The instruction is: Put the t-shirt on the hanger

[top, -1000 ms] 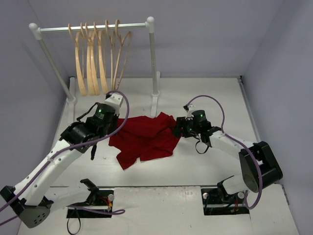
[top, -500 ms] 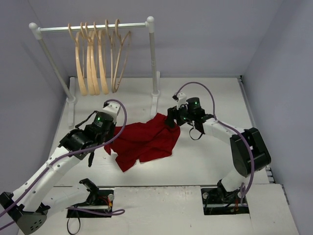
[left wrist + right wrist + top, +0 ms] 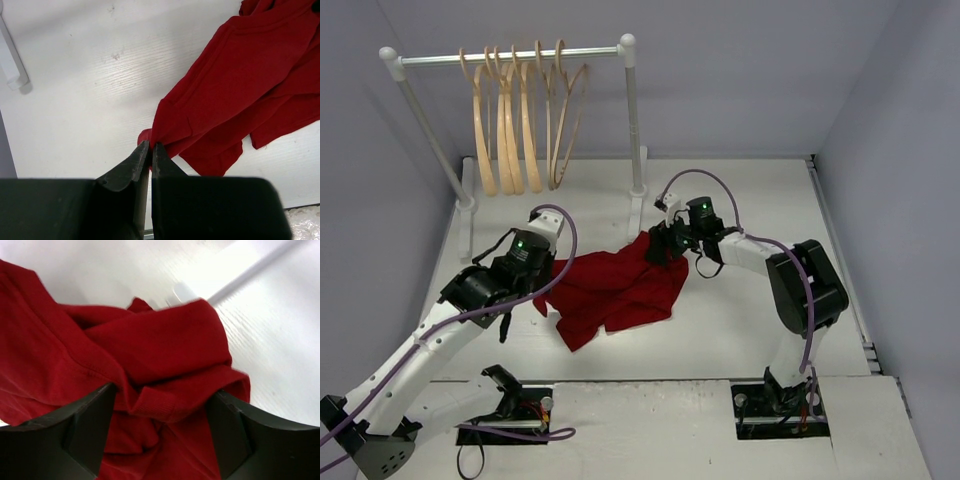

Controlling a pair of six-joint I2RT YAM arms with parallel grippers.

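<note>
The dark-red t-shirt [image 3: 617, 285] lies crumpled on the white table, in the middle. My left gripper [image 3: 544, 288] is at its left edge. In the left wrist view the gripper [image 3: 150, 146] is shut on a pinch of the shirt's edge [image 3: 170, 125]. My right gripper [image 3: 660, 246] is over the shirt's far right corner. In the right wrist view it [image 3: 162, 405] is open, its jaws either side of a bunched fold with a ribbed hem [image 3: 160, 402]. Several pale wooden hangers [image 3: 520, 125] hang on the rail at the far left.
The white-and-metal rail stand [image 3: 510, 57] stands at the back left. Its right post [image 3: 635, 130] comes down just behind the shirt's far corner and my right gripper. A white foot of the stand [image 3: 12, 65] shows in the left wrist view.
My right gripper has moved left and farther back onto the shirt's far right corner, bunching it. My left gripper has drawn back a little to the shirt's left edge.
</note>
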